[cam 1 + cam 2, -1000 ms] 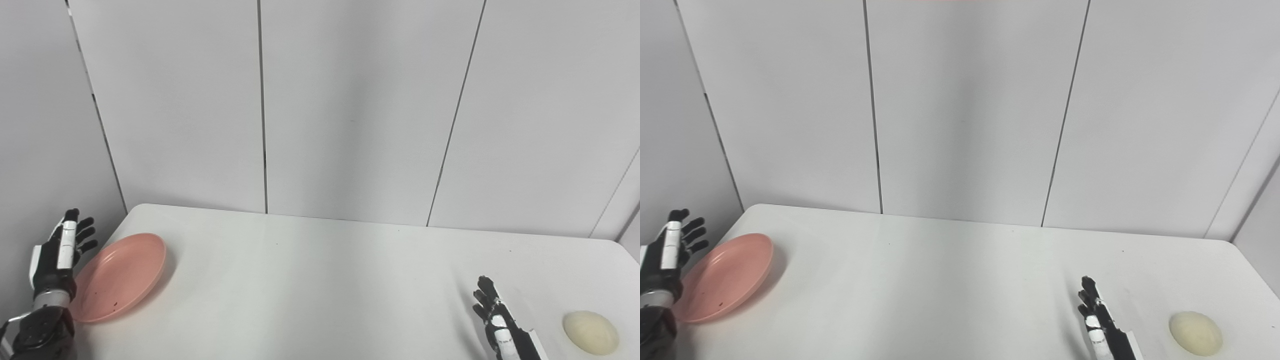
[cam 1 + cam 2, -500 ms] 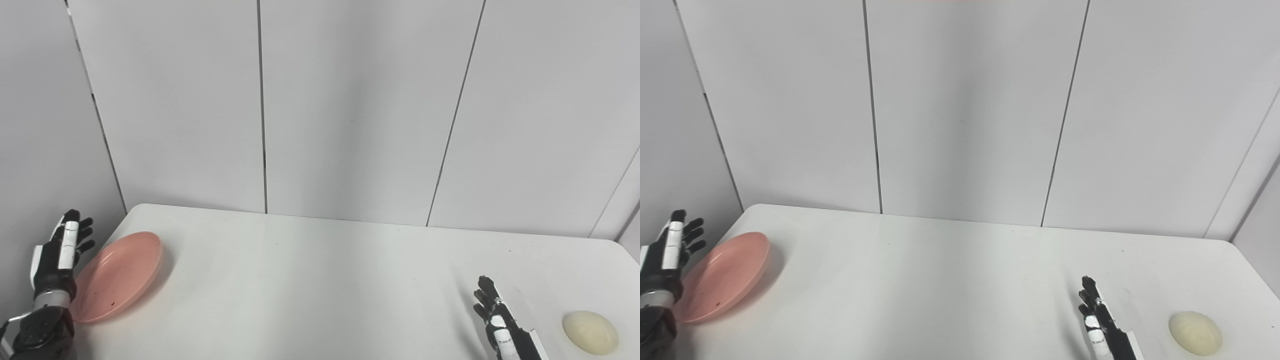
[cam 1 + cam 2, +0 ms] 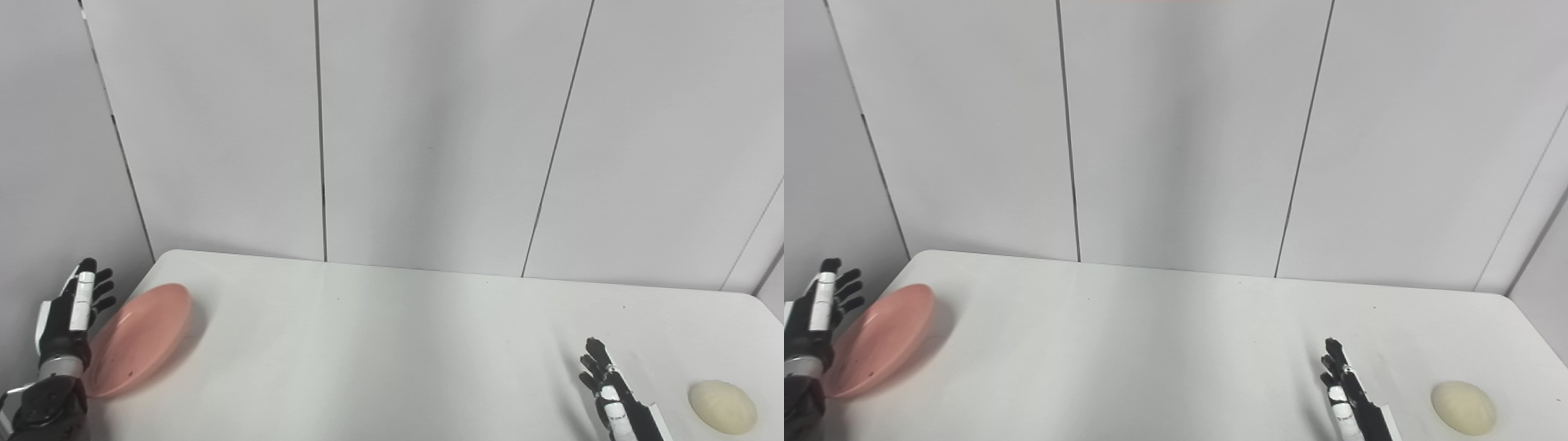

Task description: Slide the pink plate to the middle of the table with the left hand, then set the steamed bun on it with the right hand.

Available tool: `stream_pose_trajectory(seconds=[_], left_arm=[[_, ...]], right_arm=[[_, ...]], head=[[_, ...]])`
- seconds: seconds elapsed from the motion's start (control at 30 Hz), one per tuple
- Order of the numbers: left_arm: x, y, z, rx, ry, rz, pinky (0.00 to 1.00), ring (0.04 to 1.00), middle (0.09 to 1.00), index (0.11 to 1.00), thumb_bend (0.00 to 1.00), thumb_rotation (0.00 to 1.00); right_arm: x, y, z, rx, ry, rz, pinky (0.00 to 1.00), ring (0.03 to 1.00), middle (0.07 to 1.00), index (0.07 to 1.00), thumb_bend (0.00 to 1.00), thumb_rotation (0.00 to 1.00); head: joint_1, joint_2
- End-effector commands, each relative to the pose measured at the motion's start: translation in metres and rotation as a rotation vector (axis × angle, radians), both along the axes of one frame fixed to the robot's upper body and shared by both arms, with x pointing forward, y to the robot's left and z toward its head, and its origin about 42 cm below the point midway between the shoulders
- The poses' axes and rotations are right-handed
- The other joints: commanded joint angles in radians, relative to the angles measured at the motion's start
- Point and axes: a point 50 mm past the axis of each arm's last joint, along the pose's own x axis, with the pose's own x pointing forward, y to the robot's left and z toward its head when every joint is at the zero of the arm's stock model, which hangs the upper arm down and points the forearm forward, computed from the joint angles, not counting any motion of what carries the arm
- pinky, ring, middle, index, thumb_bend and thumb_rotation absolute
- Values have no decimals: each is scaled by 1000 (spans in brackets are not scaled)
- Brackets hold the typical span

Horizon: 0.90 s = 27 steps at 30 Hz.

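Meanwhile, pink plate [image 3: 138, 339] tilted beside open left robot hand [image 3: 70, 312]; right robot hand [image 3: 612, 395] open, empty

Pink plate [image 3: 138, 343], cream bun [image 3: 723, 407], white surface [image 3: 392, 349], and both black-and-white robot hands [image 3: 70, 312] [image 3: 612, 392].

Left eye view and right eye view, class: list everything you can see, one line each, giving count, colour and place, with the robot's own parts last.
Table: one, white, fills the lower half of the view.
Wall: one, grey-white panels with dark seams, behind the table.
Plate: one, pink, at the table's left edge, tilted.
Steamed bun: one, pale cream, near the table's right front.
Left hand: one, black and white, open, fingers up, beside the plate's left rim.
Right hand: one, black and white, open, left of the bun, apart from it.
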Motion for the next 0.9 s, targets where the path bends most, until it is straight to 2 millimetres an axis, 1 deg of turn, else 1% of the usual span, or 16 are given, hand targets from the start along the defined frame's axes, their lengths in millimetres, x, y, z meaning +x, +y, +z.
stream_pose_trajectory(seconds=[0.0, 0.1, 0.17, 0.23, 0.37, 0.5, 0.57, 0.7, 0.8, 0.87], left_arm=[[5, 18, 27, 43, -52, 36, 804, 860, 834, 908, 1000, 940], [-3, 23, 16, 23, -27, 54, 825, 863, 831, 911, 1000, 925], [-8, 25, 10, 32, -9, 61, 825, 865, 840, 911, 995, 936], [-12, 27, 6, 34, 9, 64, 846, 868, 854, 911, 980, 946], [-17, 27, -3, 30, 29, 60, 835, 863, 851, 908, 1000, 942], [-20, 23, -12, 35, 57, 51, 843, 880, 864, 929, 1000, 958], [-22, 19, -18, 18, 60, 47, 843, 876, 854, 914, 984, 938], [-23, 12, -26, -1, 72, 25, 873, 889, 863, 913, 964, 935], [-21, 6, -29, 0, 75, 13, 860, 882, 860, 910, 942, 937], [-20, -1, -30, 5, 73, -2, 811, 862, 848, 906, 901, 948]], right_arm=[[-22, 0, -41, 27, 116, -16, 968, 975, 987, 958, 537, 961], [-21, -2, -41, 29, 117, -19, 968, 972, 985, 955, 538, 952], [-21, -3, -42, 20, 116, -21, 963, 968, 983, 953, 544, 953], [-21, -3, -42, 16, 117, -22, 956, 965, 982, 952, 546, 957], [-20, -3, -43, 18, 117, -22, 962, 967, 982, 952, 546, 953], [-21, -2, -43, 22, 117, -26, 958, 966, 979, 950, 540, 943], [-21, -2, -43, 25, 117, -28, 957, 965, 978, 949, 538, 939], [-21, -2, -43, 26, 118, -25, 956, 965, 977, 948, 550, 944], [-22, -1, -42, 21, 116, -26, 960, 968, 980, 950, 556, 946], [-22, -2, -42, 16, 115, -28, 949, 961, 974, 946, 556, 945]], head=[[1, 0], [4, 0], [5, 0], [6, -1], [4, -1], [2, -1], [3, -1], [1, 0], [1, 0], [1, 2]])
